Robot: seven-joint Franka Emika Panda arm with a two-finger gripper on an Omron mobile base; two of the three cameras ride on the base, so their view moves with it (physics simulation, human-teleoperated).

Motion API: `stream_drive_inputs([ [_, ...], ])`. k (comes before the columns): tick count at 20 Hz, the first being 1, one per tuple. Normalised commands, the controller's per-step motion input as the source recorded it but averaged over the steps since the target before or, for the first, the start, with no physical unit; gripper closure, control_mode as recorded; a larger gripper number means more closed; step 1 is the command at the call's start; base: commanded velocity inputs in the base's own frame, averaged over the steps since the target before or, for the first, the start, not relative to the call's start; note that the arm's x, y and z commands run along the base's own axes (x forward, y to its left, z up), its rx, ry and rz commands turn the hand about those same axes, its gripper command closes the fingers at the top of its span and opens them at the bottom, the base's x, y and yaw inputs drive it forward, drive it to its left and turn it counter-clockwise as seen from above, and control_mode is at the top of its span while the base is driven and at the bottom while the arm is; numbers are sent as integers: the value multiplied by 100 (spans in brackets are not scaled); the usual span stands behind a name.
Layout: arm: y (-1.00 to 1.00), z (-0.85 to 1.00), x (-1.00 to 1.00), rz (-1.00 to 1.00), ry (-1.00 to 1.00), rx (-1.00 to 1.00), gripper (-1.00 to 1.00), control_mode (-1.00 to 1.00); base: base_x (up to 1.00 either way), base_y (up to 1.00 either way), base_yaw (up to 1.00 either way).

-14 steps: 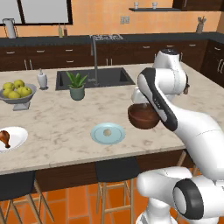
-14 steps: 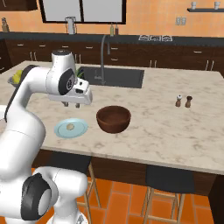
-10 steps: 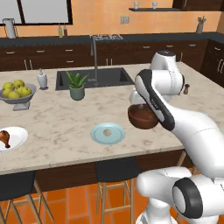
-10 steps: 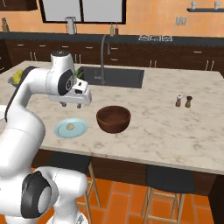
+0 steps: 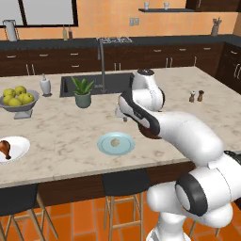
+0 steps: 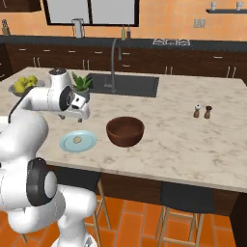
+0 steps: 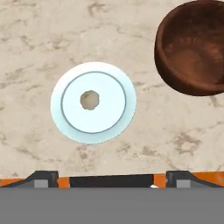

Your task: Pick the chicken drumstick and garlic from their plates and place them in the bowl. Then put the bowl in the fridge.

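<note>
The garlic [image 7: 89, 100] lies in the middle of the light blue plate [image 7: 70, 127], straight below my gripper [image 7: 111, 179]. The finger tips [image 7: 41, 178] stand wide apart, open, with nothing between them. The dark brown bowl [image 7: 192, 48] stands empty just beside that plate. In the right base view the gripper [image 6: 83, 115] hangs above the plate [image 6: 89, 143] with the garlic [image 6: 77, 140], left of the bowl [image 6: 125, 130]. The chicken drumstick [image 5: 4, 148] rests on the white plate [image 5: 18, 149] at the counter's left end, far from the gripper [image 5: 121, 114] over the blue plate [image 5: 126, 146]. The fridge is out of view.
A grey pedestal fruit dish [image 5: 19, 101], a soap dispenser [image 5: 44, 85] and a potted plant [image 5: 83, 92] stand at the back left by the sink [image 5: 101, 82]. Salt and pepper shakers [image 5: 196, 96] are at the right. Stools [image 5: 124, 181] sit under the counter's near edge.
The hand has swung left, away from the bowl and over the light blue plate. The jaws stay open; plates, bowl and food have not moved.
</note>
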Motion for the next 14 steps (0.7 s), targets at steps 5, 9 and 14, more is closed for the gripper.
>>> stream_drive_inputs([
  [5, 34, -78, 43, -17, 5, 6, -100, -100, 0, 0, 0],
  [9, 47, -70, 60, -10, 20, 0, -100, -100, 0, 0, 0],
  [14, 15, -65, 44, -5, 17, 1, -100, -100, 0, 0, 0],
])
